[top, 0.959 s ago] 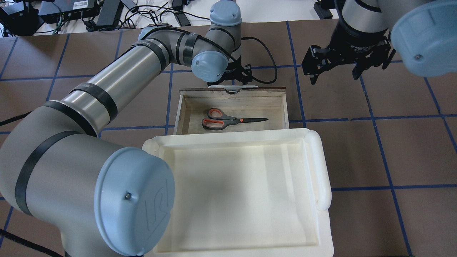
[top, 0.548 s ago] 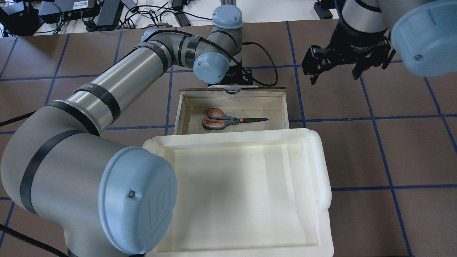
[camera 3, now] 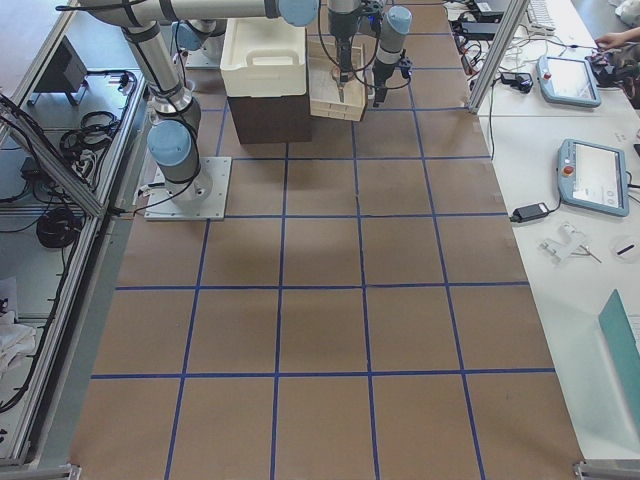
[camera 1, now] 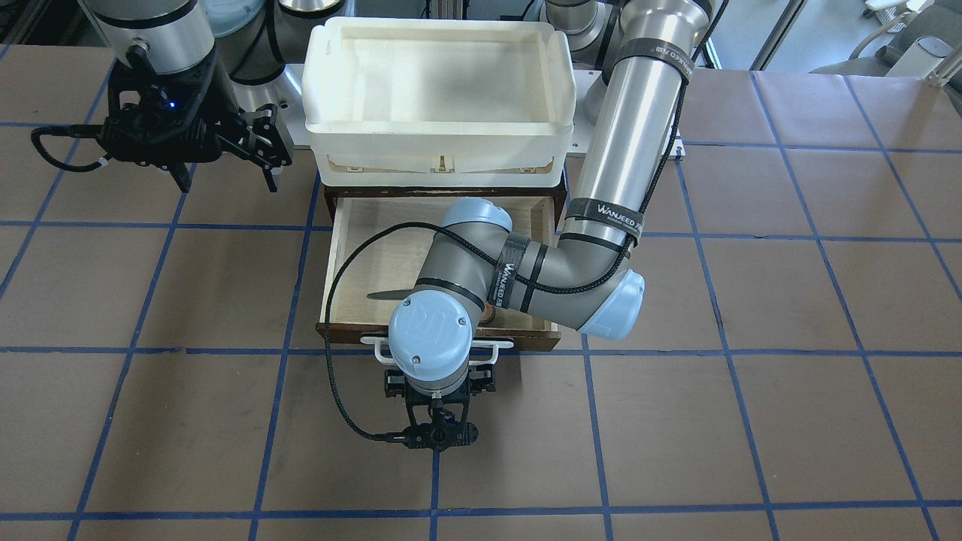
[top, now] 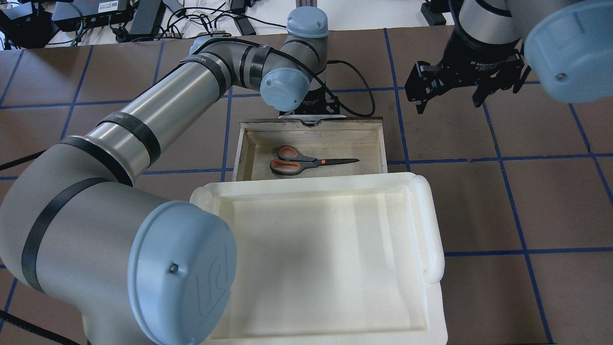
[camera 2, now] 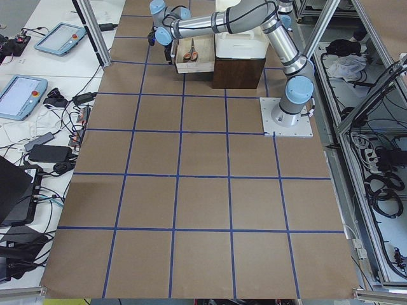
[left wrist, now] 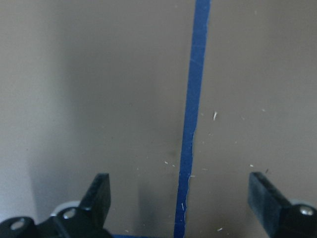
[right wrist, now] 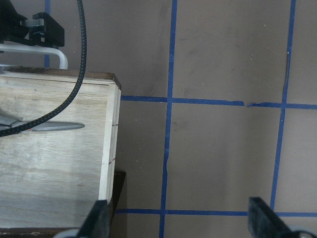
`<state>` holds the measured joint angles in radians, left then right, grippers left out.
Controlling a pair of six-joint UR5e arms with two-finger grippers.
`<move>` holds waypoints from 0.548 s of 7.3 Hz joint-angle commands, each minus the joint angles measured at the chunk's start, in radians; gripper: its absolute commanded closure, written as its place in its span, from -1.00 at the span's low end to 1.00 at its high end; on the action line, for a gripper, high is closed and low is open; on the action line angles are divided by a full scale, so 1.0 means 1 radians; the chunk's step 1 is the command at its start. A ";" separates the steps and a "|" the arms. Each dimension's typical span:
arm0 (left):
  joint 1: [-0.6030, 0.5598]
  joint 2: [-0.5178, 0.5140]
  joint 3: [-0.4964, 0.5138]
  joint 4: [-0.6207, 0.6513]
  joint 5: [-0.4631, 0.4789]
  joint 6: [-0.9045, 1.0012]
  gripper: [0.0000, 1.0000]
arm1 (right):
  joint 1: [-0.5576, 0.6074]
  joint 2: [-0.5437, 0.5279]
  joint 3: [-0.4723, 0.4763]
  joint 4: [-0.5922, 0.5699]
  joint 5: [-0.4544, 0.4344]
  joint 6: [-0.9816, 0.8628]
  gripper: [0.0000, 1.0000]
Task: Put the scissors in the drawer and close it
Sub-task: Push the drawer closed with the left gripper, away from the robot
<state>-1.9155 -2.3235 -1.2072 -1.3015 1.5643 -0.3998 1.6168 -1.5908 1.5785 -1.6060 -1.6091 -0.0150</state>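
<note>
bare plywood drawer (top: pixel 346 142), matt plastic bin (top: pixel 430 225)

A small pair of grey-handled, orange-lined scissors (top: pixel 306 163) was laid flat in a pale plywood drawer (top: pixel 346 141) with a dark brown front and white bar handle. The drawer was seen partly open.

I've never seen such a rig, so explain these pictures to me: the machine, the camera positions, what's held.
Two robot arms work at a brown table. Each ends in a two-fingered claw. Two pictures look down from above, one from behind the robot, one facing it; two look along the table from its ends; two come from cameras on the wrists. A wooden drawer stands open below a white bin, with scissors lying inside. The left claw hangs open just beyond the drawer's white handle; the right claw hangs open off to the side. Neither holds anything.
</note>
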 commanded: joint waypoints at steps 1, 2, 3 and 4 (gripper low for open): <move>0.000 0.024 0.000 -0.019 -0.024 -0.001 -1.00 | 0.000 0.000 0.000 -0.003 0.000 0.001 -1.00; 0.003 0.030 -0.002 -0.021 -0.027 -0.001 -1.00 | 0.000 0.000 0.000 -0.008 0.000 0.001 -1.00; 0.003 0.042 -0.002 -0.042 -0.027 -0.001 -1.00 | 0.000 0.000 0.000 -0.003 0.000 0.001 -1.00; 0.003 0.058 -0.002 -0.070 -0.027 -0.001 -1.00 | 0.000 0.000 0.000 0.004 0.000 0.001 -1.00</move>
<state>-1.9134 -2.2827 -1.2086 -1.3430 1.5383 -0.4003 1.6168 -1.5908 1.5785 -1.6084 -1.6092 -0.0139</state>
